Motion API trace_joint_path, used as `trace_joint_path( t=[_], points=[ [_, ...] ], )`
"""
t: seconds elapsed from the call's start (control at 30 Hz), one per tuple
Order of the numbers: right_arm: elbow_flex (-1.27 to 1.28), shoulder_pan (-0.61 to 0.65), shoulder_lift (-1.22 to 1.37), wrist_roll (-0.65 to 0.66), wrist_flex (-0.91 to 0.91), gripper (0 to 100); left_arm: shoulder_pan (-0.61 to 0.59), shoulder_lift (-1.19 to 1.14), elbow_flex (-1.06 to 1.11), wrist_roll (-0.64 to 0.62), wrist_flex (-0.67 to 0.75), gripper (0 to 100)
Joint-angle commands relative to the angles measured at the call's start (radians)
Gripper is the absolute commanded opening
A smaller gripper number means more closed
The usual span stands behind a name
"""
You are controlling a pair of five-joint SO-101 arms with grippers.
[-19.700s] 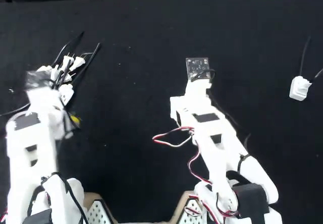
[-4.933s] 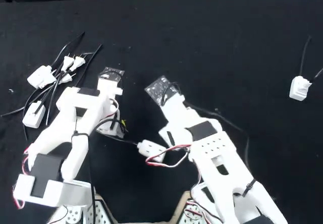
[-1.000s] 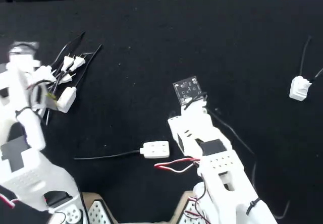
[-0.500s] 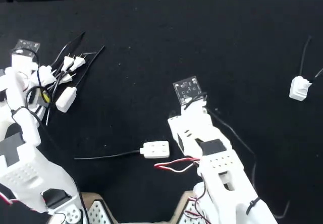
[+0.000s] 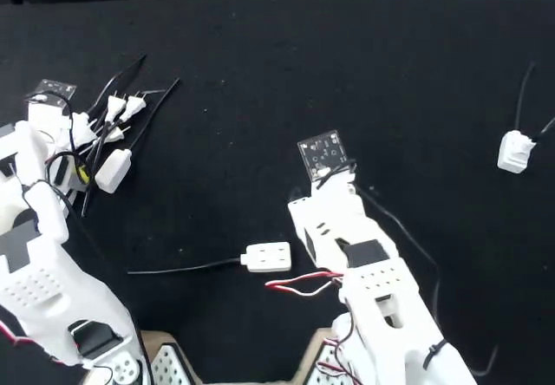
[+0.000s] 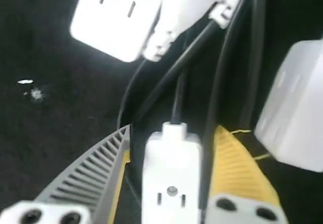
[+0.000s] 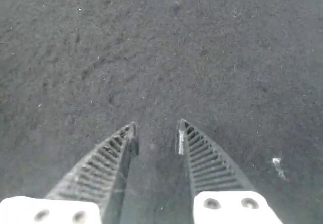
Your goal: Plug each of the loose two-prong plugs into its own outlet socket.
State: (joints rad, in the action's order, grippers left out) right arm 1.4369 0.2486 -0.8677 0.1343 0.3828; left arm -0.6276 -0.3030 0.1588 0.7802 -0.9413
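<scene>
Left fingers [image 6: 96,176] now straddle outlet socket [image 6: 170,176] | right arm [image 5: 355,238] unmoved

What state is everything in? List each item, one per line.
Left hand: open, straddling a socket, not clamped on it.
Right hand: open, empty.
Two-prong plugs: loose, unplugged.
Middle socket: lying flat, nothing plugged in.
Right-edge socket: lying alone; plugged or not, cannot tell.

White arms [image 5: 364,255] with red wiring [image 5: 295,283], ribbed grey jaws
</scene>
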Motion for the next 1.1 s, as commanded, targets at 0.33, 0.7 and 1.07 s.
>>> trace_joint_path(
  t=[0.33,0.7,1.07],
  points=[
    [-0.005,-0.011,0.002,-0.003,-0.026,12.1,0.054,-0.006,-0.117,-0.040,-0.129,3],
    [-0.005,-0.011,0.002,-0.003,-0.026,12.1,-0.013,0.078,-0.116,0.077,-0.129,3],
    [-0.005,-0.011,0.002,-0.003,-0.026,12.1,-0.054,0.086,-0.125,0.138,-0.129,24]
  ],
)
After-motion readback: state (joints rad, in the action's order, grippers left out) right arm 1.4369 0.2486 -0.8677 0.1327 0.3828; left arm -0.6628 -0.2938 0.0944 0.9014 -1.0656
